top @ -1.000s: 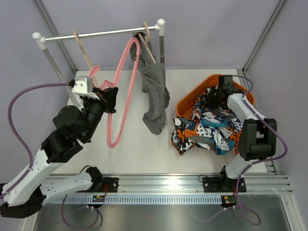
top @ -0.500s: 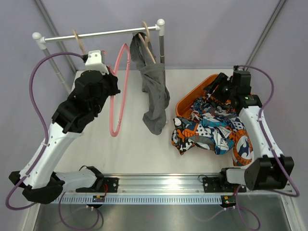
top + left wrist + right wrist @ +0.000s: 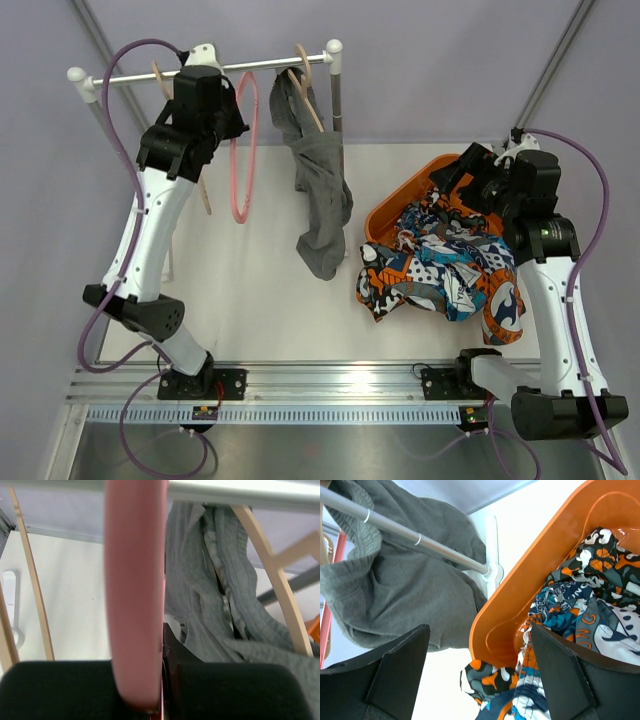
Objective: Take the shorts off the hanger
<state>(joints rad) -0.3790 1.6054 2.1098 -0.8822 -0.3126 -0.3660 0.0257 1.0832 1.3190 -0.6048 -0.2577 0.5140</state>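
Nearest the arm bases, on the white table (image 3: 270, 310), a heap of two shorts spills over the front rim of the orange basket (image 3: 385, 212). The camouflage shorts (image 3: 385, 290) lie at the heap's left edge on the table, and the blue patterned shorts (image 3: 455, 285) lie to their right, partly in the basket.

The right gripper (image 3: 468, 178) hangs above the basket's far side. Its fingers are spread wide with nothing between them. In its wrist view the gripper (image 3: 480, 675) looks down on the basket wall (image 3: 520, 595), with both patterned shorts below and to the right. The grey shorts (image 3: 410, 595) hang well apart to the left.

Further back, the grey shorts (image 3: 320, 200) are draped over a wooden hanger (image 3: 305, 95) on the rail (image 3: 260, 66), and their lower end trails down towards the table. Neither gripper touches them.

Just left of them, the left gripper (image 3: 228, 118) is up at the rail, clamped on a bare pink hanger (image 3: 243, 150) whose top reaches the rail. The left wrist view shows the pink hanger (image 3: 135, 595) pinched between the black pads (image 3: 55, 690). The grey shorts (image 3: 200, 610) are just beside it to the right, on their wooden hanger (image 3: 272, 580). Another bare wooden hanger (image 3: 160, 78) sits at the rail's left end.
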